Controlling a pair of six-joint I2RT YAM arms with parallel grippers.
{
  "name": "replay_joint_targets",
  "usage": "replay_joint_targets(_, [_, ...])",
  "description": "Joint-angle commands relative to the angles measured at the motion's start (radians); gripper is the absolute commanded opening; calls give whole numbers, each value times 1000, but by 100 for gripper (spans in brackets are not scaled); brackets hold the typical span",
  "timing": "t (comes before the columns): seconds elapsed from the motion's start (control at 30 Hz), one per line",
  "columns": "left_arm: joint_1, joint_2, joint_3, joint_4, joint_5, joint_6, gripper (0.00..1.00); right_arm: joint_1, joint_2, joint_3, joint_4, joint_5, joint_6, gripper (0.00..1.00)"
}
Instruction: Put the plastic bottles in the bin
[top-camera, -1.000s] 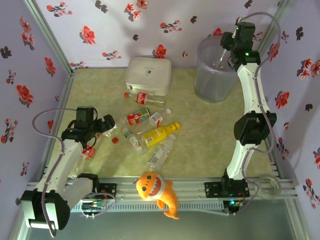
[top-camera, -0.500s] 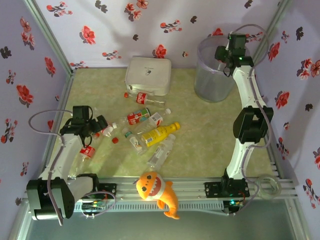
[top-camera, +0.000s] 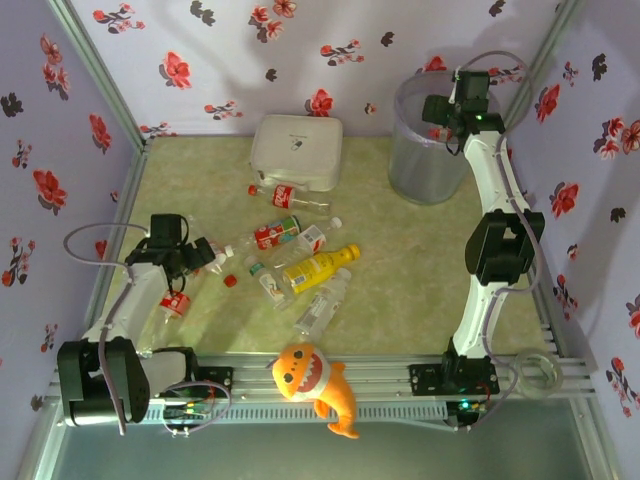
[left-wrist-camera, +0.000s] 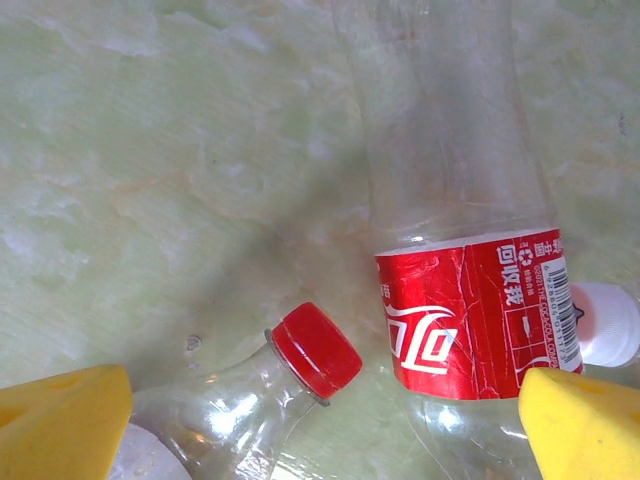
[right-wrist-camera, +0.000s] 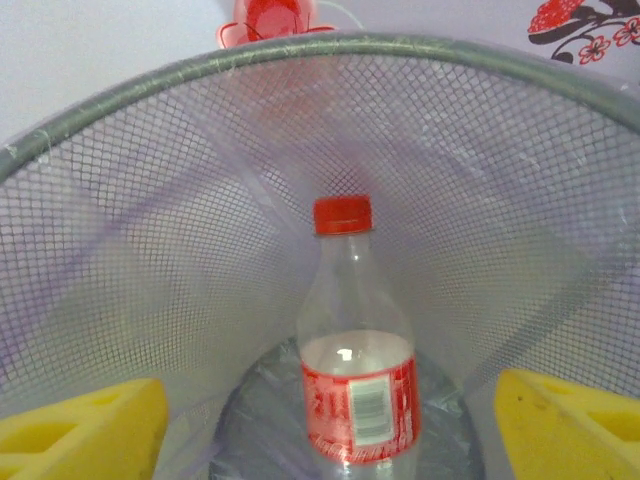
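- Right claw (top-camera: 440, 108) has come down over the bin (top-camera: 425, 170) since a second ago. Jaws have spread and now stand wide, gripping nothing.
- Red-capped bottle (right-wrist-camera: 355, 370) stands inside the bin, below the claw and free of both pads.
- Left claw (left-wrist-camera: 320, 420) has moved down and sideways: fully spread, empty, low over a red-label bottle (left-wrist-camera: 470, 310) lying at the left of the counter (left-wrist-camera: 150, 150).
- That bottle's long axis runs crosswise to the closing line. The left arm is nearer, so it is the likely next pick.
- A second bottle's red cap (left-wrist-camera: 318, 348) also lies between the pads, so the claw may catch both.
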Motion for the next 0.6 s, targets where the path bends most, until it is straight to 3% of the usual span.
replay_joint_targets(0.0, [8,-29,6,-46,-39,21,100,5,2,68,-42,-8,-23,88])
replay_joint_targets(0.2, [-3,-46,5,-139,-78,10,100,5,-101,41,-72,-33,-7,91])
replay_joint_targets(0.4, [-57,-139,-40,-233,-171,-73,100,10,-258,-84,-99,-85,27,92])
replay_joint_targets(0.57, [-68,-133,-72,-248,-181,-142,100,35,-383,-214,-92,-95,30,94])
